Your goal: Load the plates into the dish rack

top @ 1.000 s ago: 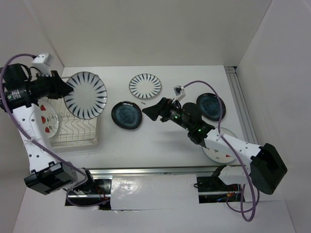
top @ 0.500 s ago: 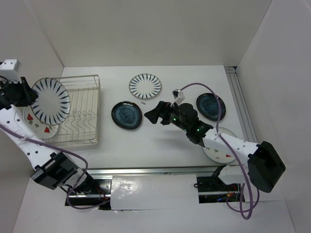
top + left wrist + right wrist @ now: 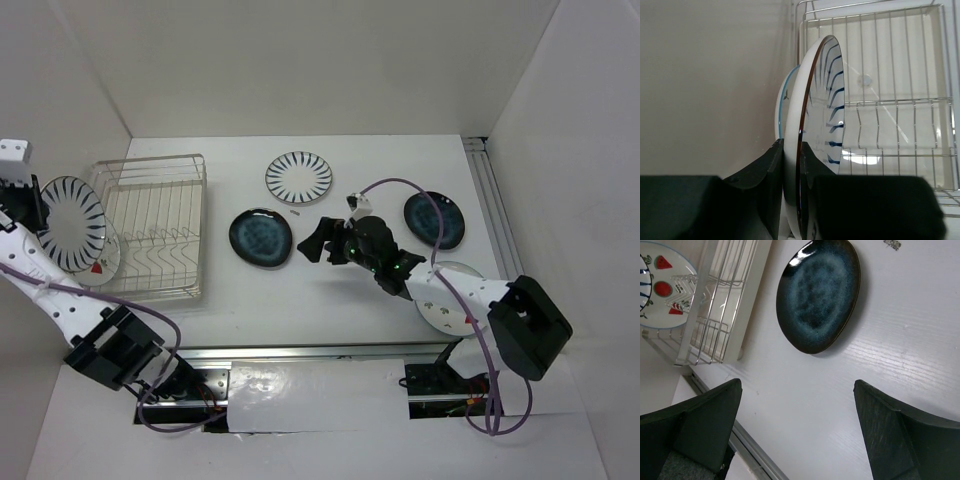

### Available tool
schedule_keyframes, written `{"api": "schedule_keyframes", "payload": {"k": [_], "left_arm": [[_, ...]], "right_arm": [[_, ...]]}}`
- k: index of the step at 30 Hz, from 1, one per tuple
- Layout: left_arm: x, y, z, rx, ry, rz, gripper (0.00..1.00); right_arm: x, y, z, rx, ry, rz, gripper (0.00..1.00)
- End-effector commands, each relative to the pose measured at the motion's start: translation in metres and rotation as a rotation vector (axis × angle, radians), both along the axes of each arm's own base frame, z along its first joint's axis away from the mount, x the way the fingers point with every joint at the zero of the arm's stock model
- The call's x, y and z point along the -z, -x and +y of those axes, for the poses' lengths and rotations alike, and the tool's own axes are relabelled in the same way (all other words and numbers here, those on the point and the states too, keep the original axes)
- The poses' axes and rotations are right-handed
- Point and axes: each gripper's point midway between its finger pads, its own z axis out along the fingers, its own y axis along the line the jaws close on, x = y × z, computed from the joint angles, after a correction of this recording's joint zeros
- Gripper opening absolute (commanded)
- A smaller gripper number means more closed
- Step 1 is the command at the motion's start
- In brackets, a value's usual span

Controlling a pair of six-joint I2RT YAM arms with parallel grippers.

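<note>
Left hand [image 3: 791, 150]: clamped on rim of striped plate [image 3: 822, 115], held on edge to suit the tines.
Plate position: left end of dish rack [image 3: 160, 240], just beside watermelon plate [image 3: 782, 105].
Right hand [image 3: 800, 415]: spread wide, near blue plate [image 3: 817, 295] on tabletop [image 3: 840, 405].

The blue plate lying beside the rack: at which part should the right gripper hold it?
Probably the rim facing the open right gripper. The blue plate lies flat on the table, so only its raised edge offers a hold.
</note>
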Motion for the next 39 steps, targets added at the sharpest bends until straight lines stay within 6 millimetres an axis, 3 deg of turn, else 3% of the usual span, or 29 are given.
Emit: {"api": "schedule_keyframes", "payload": {"k": [1, 11, 18, 21, 24, 31, 34, 39], "left_arm": [[-0.051, -0.006, 0.022, -0.014, -0.247, -0.111, 0.00], [-0.016, -0.014, 0.023, 0.004, -0.207, -0.068, 0.00], [0.020, -0.025, 0.023, -0.020, -0.144, -0.012, 0.00], [0.028, -0.031, 0.018, -0.004, -0.119, -0.003, 0.00], [0.053, -0.036, 0.006, 0.026, -0.097, 0.040, 0.00], [0.071, -0.037, -0.004, 0.008, -0.139, 0.058, 0.00], [0.069, -0.039, 0.000, -0.026, -0.148, 0.045, 0.00], [0.085, -0.042, 0.009, -0.060, -0.102, 0.086, 0.00]], "right_arm": [[0.007, 0.002, 0.004, -0.014, 0.024, -0.006, 1.00], [0.019, 0.000, 0.015, -0.050, 0.033, 0.023, 1.00], [0.026, -0.003, 0.013, -0.031, 0.050, 0.032, 1.00], [0.032, -0.004, 0.014, -0.031, 0.063, 0.046, 1.00], [0.036, -0.004, 0.014, -0.035, 0.075, 0.046, 1.00], [0.052, -0.008, 0.020, -0.044, 0.091, 0.069, 1.00], [0.059, -0.011, 0.025, -0.052, 0.098, 0.083, 1.00], [0.064, -0.014, 0.033, -0.071, 0.092, 0.088, 1.00]]}}
